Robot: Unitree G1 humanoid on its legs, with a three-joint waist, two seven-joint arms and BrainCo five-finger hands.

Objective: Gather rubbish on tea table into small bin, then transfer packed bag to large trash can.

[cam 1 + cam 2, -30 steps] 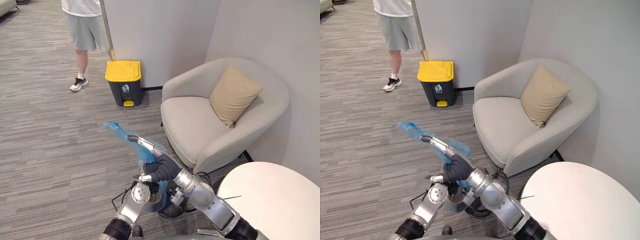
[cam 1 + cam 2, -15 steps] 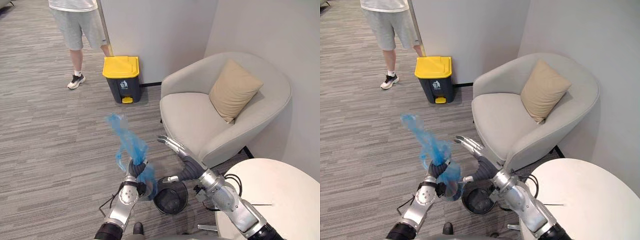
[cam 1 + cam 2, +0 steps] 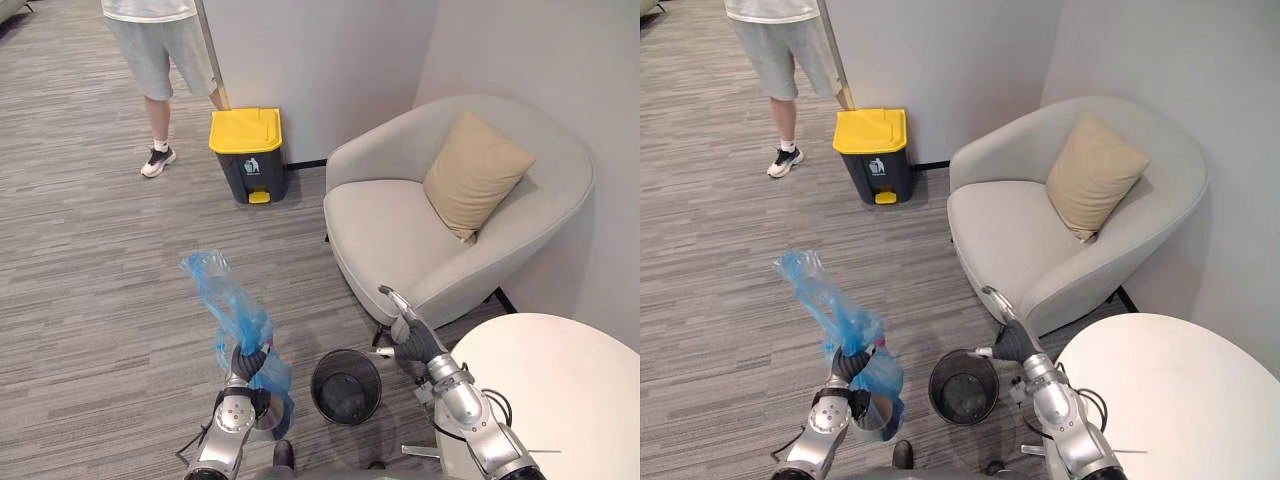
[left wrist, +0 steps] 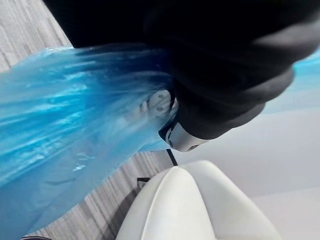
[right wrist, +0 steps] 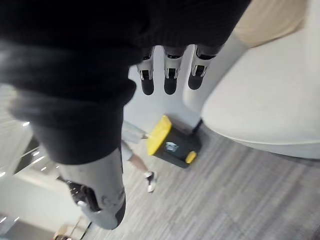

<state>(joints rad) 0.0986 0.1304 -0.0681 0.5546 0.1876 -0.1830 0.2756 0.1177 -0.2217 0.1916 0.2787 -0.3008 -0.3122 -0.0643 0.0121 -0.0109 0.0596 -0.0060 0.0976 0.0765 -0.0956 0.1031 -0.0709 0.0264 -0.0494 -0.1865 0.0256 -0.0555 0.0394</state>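
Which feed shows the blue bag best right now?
Left eye view: the blue bag shows whole, its neck gripped in the left hand. Right eye view shows the same. Left wrist view gives a close-up of its plastic.

Tan cushion (image 3: pixel 475 172) on armchair (image 3: pixel 385 235); person (image 3: pixel 160 50) nr wall (image 3: pixel 320 50).

Open grey carpet (image 3: pixel 110 250) is stretching from the left hand (image 3: pixel 245 366), which is gripping the blue bag (image 3: pixel 230 310), up to the yellow-lidded trash can (image 3: pixel 247 150) by the wall. A person (image 3: pixel 160 60) is standing just beside that can, on its left. The beige armchair (image 3: pixel 400 225) is crowding the right side. The black mesh bin (image 3: pixel 346 385) is sitting between the two hands. The round white table (image 3: pixel 560 385) is hemming in the straight-fingered right hand (image 3: pixel 408 338) from the right.
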